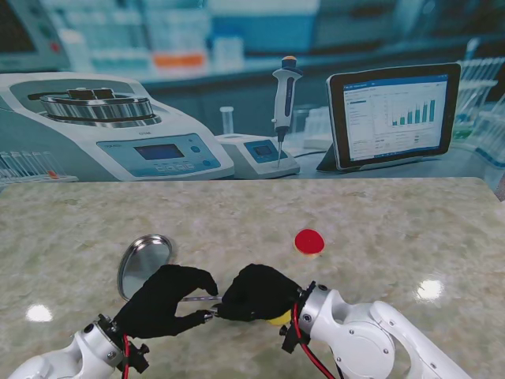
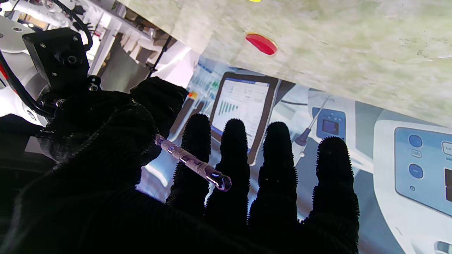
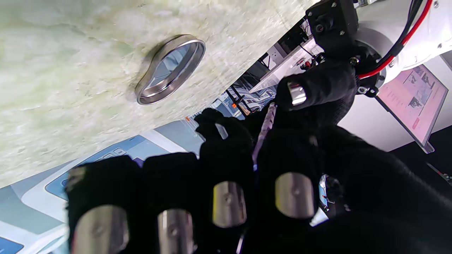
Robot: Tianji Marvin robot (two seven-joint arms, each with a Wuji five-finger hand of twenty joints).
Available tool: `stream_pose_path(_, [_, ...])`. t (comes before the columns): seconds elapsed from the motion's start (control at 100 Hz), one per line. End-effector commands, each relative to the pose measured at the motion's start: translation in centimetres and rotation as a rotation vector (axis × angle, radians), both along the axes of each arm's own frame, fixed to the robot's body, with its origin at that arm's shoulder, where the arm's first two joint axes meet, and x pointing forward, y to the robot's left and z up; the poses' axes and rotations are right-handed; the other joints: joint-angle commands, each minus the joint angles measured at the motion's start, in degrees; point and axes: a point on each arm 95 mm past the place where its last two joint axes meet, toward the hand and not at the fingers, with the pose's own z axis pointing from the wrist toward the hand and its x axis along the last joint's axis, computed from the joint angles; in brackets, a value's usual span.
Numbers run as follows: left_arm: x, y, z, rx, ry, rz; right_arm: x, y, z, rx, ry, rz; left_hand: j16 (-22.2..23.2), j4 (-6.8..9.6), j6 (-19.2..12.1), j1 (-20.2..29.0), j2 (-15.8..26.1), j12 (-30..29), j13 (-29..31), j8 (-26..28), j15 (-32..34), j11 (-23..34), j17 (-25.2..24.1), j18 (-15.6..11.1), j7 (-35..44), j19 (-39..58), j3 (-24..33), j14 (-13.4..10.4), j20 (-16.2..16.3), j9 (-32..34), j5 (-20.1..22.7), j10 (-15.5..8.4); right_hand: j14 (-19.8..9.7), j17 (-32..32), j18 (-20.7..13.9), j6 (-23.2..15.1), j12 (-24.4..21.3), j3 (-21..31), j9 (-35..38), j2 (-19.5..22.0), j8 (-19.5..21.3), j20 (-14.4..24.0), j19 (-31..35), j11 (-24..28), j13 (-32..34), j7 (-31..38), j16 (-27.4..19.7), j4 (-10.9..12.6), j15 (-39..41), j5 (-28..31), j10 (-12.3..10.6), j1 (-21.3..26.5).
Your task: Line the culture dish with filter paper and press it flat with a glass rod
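1. Stand view: both black-gloved robot hands meet well above the counter (image 1: 252,213), nearest me. The left robot hand (image 1: 163,302) and the right robot hand (image 1: 256,292) have the glass rod (image 1: 197,299) spanning the small gap between them. A shallow, kidney-shaped metal tray sits just beyond the left robot hand; it looks bare inside, with no paper lining it. A red disc (image 1: 309,242), which may be the filter paper though I cannot confirm it, lies flat on the counter well apart from the tray, to the right. Something yellow (image 1: 278,319) peeks from under the right robot hand.

2. Left wrist view: the rod's rounded end lies across the left robot hand's spread, straight fingers (image 2: 231,148), and I cannot tell whether the thumb pins it. The rod's far end is buried in the right robot hand's curled fingers, which are clamped on it.

3. Right wrist view: the tray again shows only a reflective floor.

4. Judgement: this looks like a rod handover or re-grip. Next, the left robot hand must close on the rod before any pressing.
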Motion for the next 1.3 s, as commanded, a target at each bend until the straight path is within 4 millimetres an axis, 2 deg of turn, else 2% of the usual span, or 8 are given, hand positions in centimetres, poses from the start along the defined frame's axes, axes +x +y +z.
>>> stream_pose_path(0.0, [0.0,-0.1,-0.1,0.000,0.011,0.005,-0.2,0.4,-0.3,0.006,0.014,0.014,3.56,-2.70,-1.57,-0.69,-1.28,3.52,2.40,3.97,5.52,3.76,0.94,1.18,4.85,5.85,1.53,1.30,2.46,2.74,1.25,-0.16,-4.82,2.58,-1.50,4.75,1.30,-0.69,3.44,1.69,0.53,0.03,17.41,6.11,2.36,1.21,0.79,-1.03,6.63,3.72,-2.35,-1.08])
stream_pose_path(0.08, [0.1,-0.1,-0.1,-0.001,0.017,0.007,-0.2,0.7,-0.4,0.011,0.018,0.023,7.62,-4.20,-3.53,2.54,-1.99,7.70,5.29,8.20,13.30,8.93,2.55,2.05,11.76,11.56,-2.98,2.44,3.54,6.85,2.91,-0.24,-4.87,2.58,-1.50,4.74,1.31,-0.71,3.44,1.69,0.55,0.03,17.41,6.10,2.36,1.19,0.78,-1.02,6.64,3.73,-2.36,-1.10])
stream_pose_path(0.43, [0.4,-0.2,-0.2,-0.010,0.052,0.022,-0.2,1.5,-0.7,0.027,0.038,0.038,17.45,-3.68,-5.76,5.28,-1.84,18.61,13.88,21.09,36.94,24.48,7.68,5.18,23.23,29.61,-6.51,3.98,10.02,16.62,7.34,0.29,-4.85,2.58,-1.50,4.73,1.32,-0.75,3.44,1.71,0.66,0.03,17.41,6.07,2.36,1.14,0.70,-1.01,6.63,3.74,-2.37,-1.07])
stream_pose_path(0.6, [0.3,-0.1,-0.2,-0.015,0.056,0.024,-0.2,1.4,-0.7,0.020,0.035,0.026,19.72,-3.89,-5.40,5.12,-1.88,21.04,16.29,18.73,42.34,28.46,9.10,5.38,21.00,33.54,-6.33,3.31,12.25,18.74,7.37,2.83,-4.85,2.74,-1.69,4.71,1.32,-0.82,3.44,1.94,0.69,-0.07,17.41,6.00,2.35,1.05,0.69,-1.04,6.65,3.72,-2.40,-1.10])
stream_pose_path(0.81, [0.4,-0.1,-0.1,-0.029,0.067,0.016,0.0,1.6,-0.7,0.034,0.028,0.016,22.71,-3.56,-4.98,5.32,-1.02,23.81,24.07,13.54,49.18,34.70,15.95,7.94,19.76,38.93,-7.80,3.61,17.93,25.81,11.63,0.90,-4.81,2.78,-1.90,4.62,1.31,-1.04,3.43,1.95,0.72,-0.24,17.41,5.84,2.35,0.78,0.64,-1.18,6.62,3.68,-2.47,-0.94])
stream_pose_path(0.98, [0.4,-0.1,-0.2,-0.013,0.090,0.011,0.1,1.8,-0.9,0.048,0.003,0.002,24.29,-3.65,-4.82,0.38,-0.38,26.77,30.09,22.31,55.63,42.14,22.61,9.30,25.40,43.81,-3.07,1.67,24.58,30.24,14.39,-3.84,-4.84,2.78,-1.91,4.48,1.25,-1.31,3.40,2.10,0.72,-0.27,17.41,5.49,2.37,0.27,0.50,-1.41,6.54,3.57,-2.55,-1.15])
stream_pose_path(1.1, [0.3,-0.1,-0.1,-0.002,0.100,0.011,0.2,1.9,-1.0,0.042,-0.015,-0.004,25.00,-2.63,-6.60,-0.52,0.65,27.60,31.50,32.83,57.36,45.41,24.42,9.22,26.18,45.33,-3.32,0.00,25.54,30.77,15.10,-7.16,-4.89,2.78,-1.91,4.36,1.24,-1.53,3.41,2.32,0.78,-0.28,17.41,5.27,2.37,-0.03,0.41,-1.66,6.51,3.55,-2.63,-1.11])
stream_pose_path(1.29, [0.2,-0.1,0.0,0.002,0.096,0.023,0.1,2.0,-1.1,0.026,-0.038,-0.007,23.65,-1.63,-7.96,-2.00,0.50,26.49,35.71,45.55,61.07,48.93,29.26,9.94,28.29,49.21,-0.46,-1.20,25.36,34.24,18.37,-8.77,-5.03,2.63,-2.07,4.18,1.28,-1.92,3.39,2.77,0.92,-0.30,17.41,5.00,2.39,-0.44,0.25,-2.00,6.45,3.50,-2.74,-1.15])
